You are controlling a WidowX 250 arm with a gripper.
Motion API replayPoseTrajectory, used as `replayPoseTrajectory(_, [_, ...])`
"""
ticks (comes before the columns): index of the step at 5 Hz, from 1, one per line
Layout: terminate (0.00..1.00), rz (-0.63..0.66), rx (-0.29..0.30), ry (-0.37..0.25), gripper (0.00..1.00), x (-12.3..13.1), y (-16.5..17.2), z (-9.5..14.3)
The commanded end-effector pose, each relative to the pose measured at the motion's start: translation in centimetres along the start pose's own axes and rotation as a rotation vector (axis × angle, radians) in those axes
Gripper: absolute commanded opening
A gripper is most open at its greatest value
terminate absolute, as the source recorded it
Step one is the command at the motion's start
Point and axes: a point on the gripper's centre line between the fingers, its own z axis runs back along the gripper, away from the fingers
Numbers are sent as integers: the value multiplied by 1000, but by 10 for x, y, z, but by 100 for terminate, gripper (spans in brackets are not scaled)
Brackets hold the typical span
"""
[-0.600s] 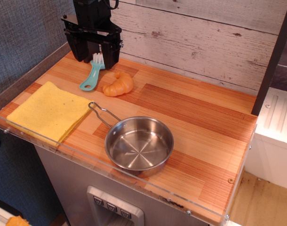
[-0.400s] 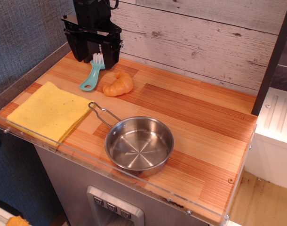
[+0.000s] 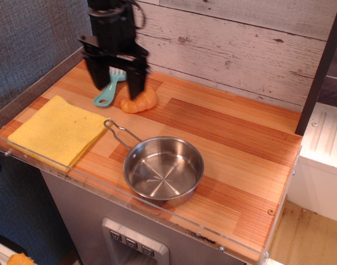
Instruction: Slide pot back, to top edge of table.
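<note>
The pot (image 3: 163, 169), a small shallow shiny steel pan, sits near the front edge of the wooden table (image 3: 235, 138). Its thin wire handle (image 3: 120, 133) points up and left toward the yellow cloth. My black gripper (image 3: 118, 87) hangs above the back left of the table, fingers open and empty, well behind and left of the pot. It partly covers the teal brush and the orange croissant.
A yellow cloth (image 3: 58, 130) lies at the front left. A teal brush (image 3: 106, 93) and an orange croissant toy (image 3: 138, 101) lie at the back left. A whitewashed plank wall (image 3: 240, 49) runs along the back edge. A clear acrylic rim (image 3: 157, 205) lines the front.
My gripper has moved forward and slightly right from the back corner, toward the pot, still open. The pot has not moved.
</note>
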Motion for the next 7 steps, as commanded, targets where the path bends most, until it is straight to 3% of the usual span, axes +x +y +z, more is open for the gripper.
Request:
replayPoseTrajectory(1, [0,-207,-20,-102,100,-36,-80,29])
replayPoseTrajectory(3, [0,-169,-8,-17,100,-61,-112,-26])
replayPoseTrajectory(4, [0,-167,25,10,100,-62,-119,-50])
replayPoseTrajectory(6, [0,-194,56,8,100,-64,-134,-71])
replayPoseTrajectory(7, [0,-219,67,17,0,-64,-137,-77])
